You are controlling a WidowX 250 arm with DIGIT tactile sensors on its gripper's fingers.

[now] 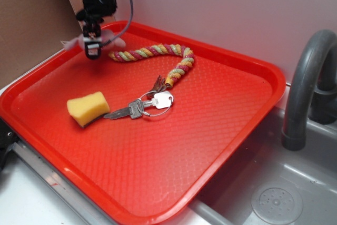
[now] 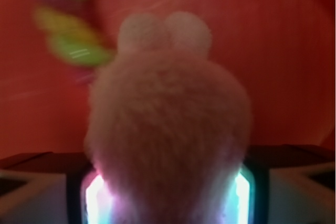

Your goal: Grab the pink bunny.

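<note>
The pink bunny (image 1: 115, 40) is at the far left of the red tray (image 1: 158, 177), and its pale fuzz shows on both sides of my gripper (image 1: 93, 51). In the wrist view the bunny (image 2: 168, 119) fills the whole gap between the lit pads (image 2: 93, 199) of the gripper (image 2: 168, 200), its two round ears pointing away. The gripper is shut on the bunny's body. The braided pink-yellow-green rope (image 1: 152, 51) trails from the bunny to the right across the tray and appears blurred at the wrist view's upper left as rope (image 2: 68, 35).
A yellow sponge (image 1: 87, 108) lies front left on the tray. A bunch of keys (image 1: 142, 107) sits at the rope's far end. To the right are a grey faucet (image 1: 308, 77) and a sink (image 1: 276, 201). A wall stands close behind the tray.
</note>
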